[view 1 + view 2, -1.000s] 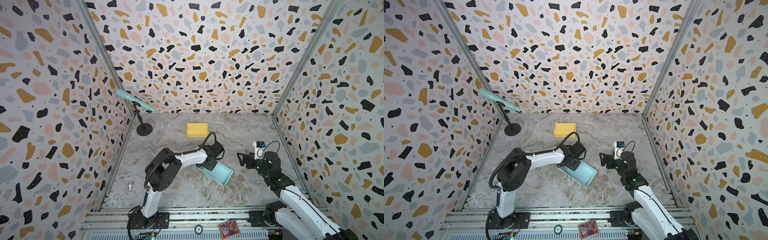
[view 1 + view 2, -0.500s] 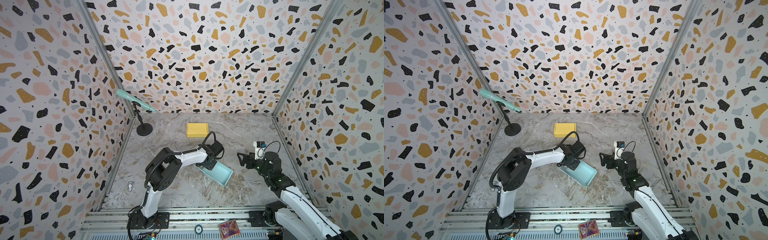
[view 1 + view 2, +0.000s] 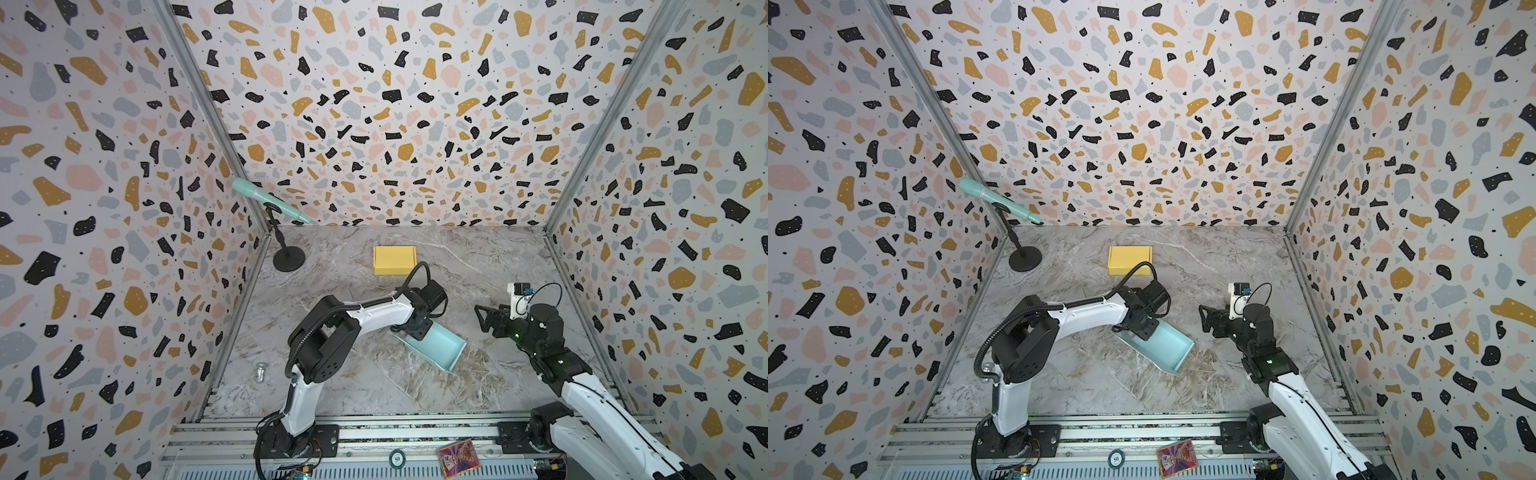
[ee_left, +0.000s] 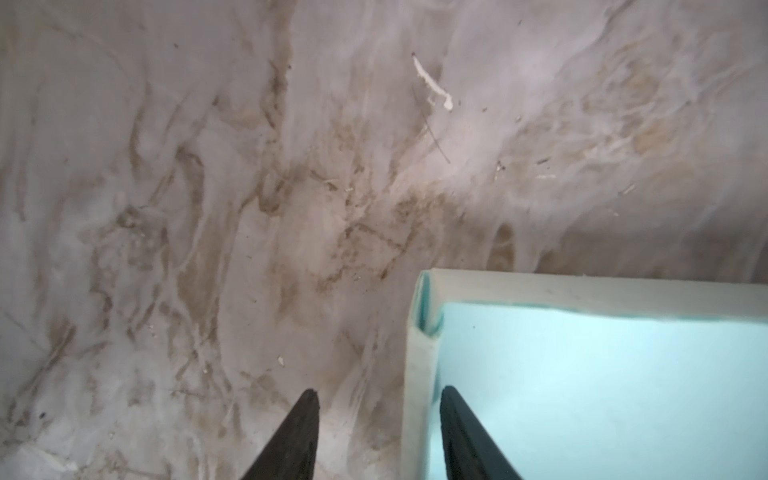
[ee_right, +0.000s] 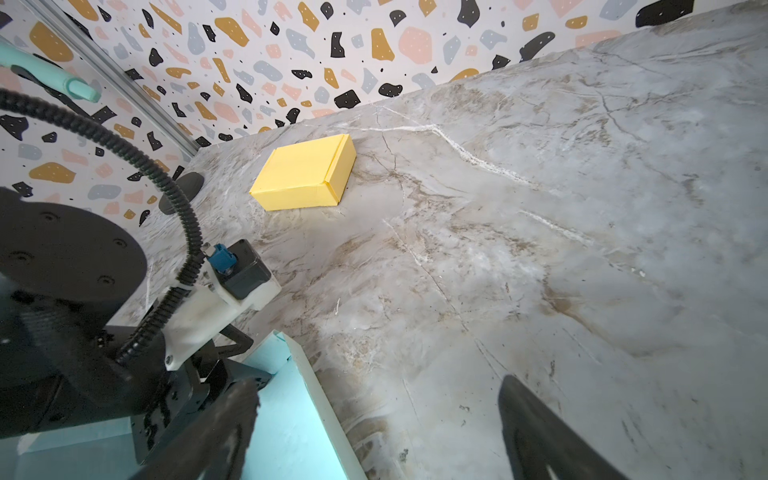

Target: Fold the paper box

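In the back-left corner a teal microphone (image 3: 266, 199) sits on its stand. The closed yellow box (image 3: 394, 260) lies at the rear of the marble table (image 3: 374, 390). Both are well apart from the work. Near the table's middle, the left gripper (image 4: 378, 390) straddles a side wall of the teal paper box (image 3: 440, 347), one finger outside and one inside, with the jaws apart and not pinching the wall. The box lies as an open tray with its walls raised and its top open. It looks like thin card: light, stiff across the panels, weak at the creases, and likely to skate on the smooth marble. A gentle pinch on a wall's rim near a corner seems the safest hold, with the other arm bracing. To the right, the right gripper (image 3: 480, 319) hovers near the box with its fingers spread wide, holding nothing.
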Available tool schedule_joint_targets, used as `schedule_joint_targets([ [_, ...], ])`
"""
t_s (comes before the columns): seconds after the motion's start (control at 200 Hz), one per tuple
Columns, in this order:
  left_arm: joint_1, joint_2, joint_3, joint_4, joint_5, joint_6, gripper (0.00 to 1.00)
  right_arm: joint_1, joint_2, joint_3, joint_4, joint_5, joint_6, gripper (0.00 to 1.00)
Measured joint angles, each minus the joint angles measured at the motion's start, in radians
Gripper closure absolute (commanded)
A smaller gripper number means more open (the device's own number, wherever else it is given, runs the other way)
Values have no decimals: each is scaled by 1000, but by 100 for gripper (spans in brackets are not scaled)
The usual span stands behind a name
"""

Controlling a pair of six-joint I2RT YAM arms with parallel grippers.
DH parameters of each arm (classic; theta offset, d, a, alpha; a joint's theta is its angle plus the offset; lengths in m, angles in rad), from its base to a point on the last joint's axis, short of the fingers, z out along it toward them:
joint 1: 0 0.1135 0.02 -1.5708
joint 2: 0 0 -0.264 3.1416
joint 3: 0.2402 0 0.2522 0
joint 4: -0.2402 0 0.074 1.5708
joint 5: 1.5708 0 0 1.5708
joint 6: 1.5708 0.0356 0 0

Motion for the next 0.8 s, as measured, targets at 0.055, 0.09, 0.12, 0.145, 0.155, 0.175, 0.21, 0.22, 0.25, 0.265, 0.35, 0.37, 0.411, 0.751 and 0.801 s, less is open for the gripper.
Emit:
schedule_joint_targets([
  [0.055, 0, -11, 10, -2, 2, -4, 49, 0, 2, 0, 0, -1, 0, 9],
  [0.09, 0, -21, 19, -6, 2, -8, 49, 0, 3, 0, 0, -2, 0, 8],
  [0.12, 0, -29, 26, -8, 2, -10, 49, 0, 4, 0, 0, -3, 0, 9],
  [0.145, 0, -35, 32, -10, 2, -13, 49, 0, 6, 0, 1, -3, 0, 9],
  [0.155, 0, -37, 35, -11, 2, -14, 49, 0, 6, 0, 1, -4, 0, 9],
  [0.175, 0, -44, 40, -13, 2, -16, 48, 0, 8, 0, 1, -4, 0, 9],
  [0.21, 0, -53, 49, -16, 1, -19, 48, 0, 10, 0, 1, -5, 2, 9],
  [0.22, 0, -56, 53, -17, 1, -19, 48, 0, 10, 0, 1, -5, 2, 9],
  [0.25, 0, -64, 59, -21, 1, -23, 48, 0, 11, 0, 1, -5, 3, 9],
  [0.265, 0, -70, 64, -25, 0, -24, 48, 0, 11, 0, 1, -6, 3, 9],
  [0.35, 0, -103, 82, -53, -9, -37, 45, 0, 11, -1, 6, -7, 3, 9],
  [0.37, 0, -113, 86, -60, -12, -42, 45, 0, 11, -3, 9, -7, 4, 9],
  [0.411, 0, -137, 92, -77, -19, -51, 44, 0, 11, -9, 17, -8, 5, 9],
  [0.751, -37, -458, 47, -222, -101, -235, 33, 0, 78, -26, 69, -46, 7, 9],
  [0.801, -43, -526, 0, -222, -99, -286, 31, 0, 85, -26, 82, -53, 7, 9],
])
